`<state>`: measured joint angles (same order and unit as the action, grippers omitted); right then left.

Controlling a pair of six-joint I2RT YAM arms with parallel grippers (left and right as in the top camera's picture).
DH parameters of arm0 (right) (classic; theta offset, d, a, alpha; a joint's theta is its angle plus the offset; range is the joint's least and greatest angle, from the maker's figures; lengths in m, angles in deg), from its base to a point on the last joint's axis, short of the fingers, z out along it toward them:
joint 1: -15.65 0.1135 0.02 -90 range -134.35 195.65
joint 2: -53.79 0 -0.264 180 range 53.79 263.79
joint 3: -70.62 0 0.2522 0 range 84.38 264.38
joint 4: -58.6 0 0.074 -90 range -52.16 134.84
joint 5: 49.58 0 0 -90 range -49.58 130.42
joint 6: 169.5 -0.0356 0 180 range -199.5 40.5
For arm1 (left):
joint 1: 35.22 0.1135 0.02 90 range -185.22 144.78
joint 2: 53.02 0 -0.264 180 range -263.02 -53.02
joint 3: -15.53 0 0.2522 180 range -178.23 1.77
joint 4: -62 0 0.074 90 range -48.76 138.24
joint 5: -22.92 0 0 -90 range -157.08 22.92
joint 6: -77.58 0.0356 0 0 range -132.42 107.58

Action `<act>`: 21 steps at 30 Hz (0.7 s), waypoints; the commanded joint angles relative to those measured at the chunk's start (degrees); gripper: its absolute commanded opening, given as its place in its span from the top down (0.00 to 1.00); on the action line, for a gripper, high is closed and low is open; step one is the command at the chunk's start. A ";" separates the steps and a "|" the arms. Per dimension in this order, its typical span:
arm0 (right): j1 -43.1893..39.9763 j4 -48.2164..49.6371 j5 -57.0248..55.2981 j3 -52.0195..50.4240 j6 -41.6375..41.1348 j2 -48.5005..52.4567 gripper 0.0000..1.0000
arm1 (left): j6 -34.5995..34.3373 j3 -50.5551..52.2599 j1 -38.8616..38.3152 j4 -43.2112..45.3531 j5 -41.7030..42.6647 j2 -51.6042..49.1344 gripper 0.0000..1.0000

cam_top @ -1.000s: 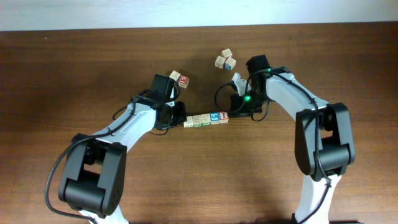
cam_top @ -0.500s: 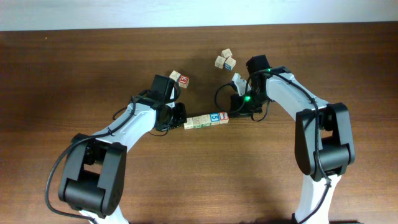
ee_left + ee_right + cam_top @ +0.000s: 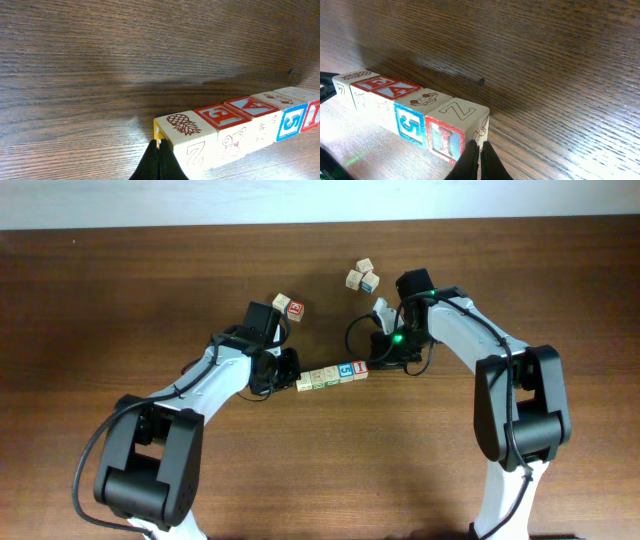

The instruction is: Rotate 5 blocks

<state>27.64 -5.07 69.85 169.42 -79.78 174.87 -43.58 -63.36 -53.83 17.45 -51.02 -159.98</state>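
1. Currently shows 5 blocks (image 3: pixel 332 372) joined in one slanted line mid-bench (image 3: pixel 320 460).
2. Finds left claw (image 3: pixel 159 161) pinched shut, tips at the line's pineapple-marked end.
3. Finds right claw (image 3: pixel 476 159) pinched shut, tips at the red-marked end.

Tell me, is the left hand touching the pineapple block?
Touching. The left wrist view shows the shut left hand pressed against the end of the pineapple block.
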 commanded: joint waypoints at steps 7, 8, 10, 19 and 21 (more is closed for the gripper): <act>0.48 -0.37 -1.64 -0.24 -2.80 0.24 0.94 | -2.73 -0.02 0.50 -1.29 0.26 -0.61 1.00; 0.48 -0.37 -1.66 -0.24 -2.80 0.24 0.94 | -2.73 -0.02 0.50 -1.44 0.33 -0.61 1.00; 0.48 -0.37 -1.66 -0.24 -2.80 0.24 0.94 | -2.73 0.00 0.50 -1.68 0.72 -0.61 1.00; 0.48 -0.37 -1.64 -0.24 -2.80 0.24 0.94 | -2.71 0.00 0.39 -1.18 0.92 -0.94 1.00; 0.48 -0.37 -1.64 -0.24 -2.78 0.24 0.94 | -2.71 0.00 0.39 -1.18 0.94 -0.94 1.00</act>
<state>27.66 -5.29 68.78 169.42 -82.38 174.87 -45.70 -63.36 -53.72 16.14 -50.98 -160.11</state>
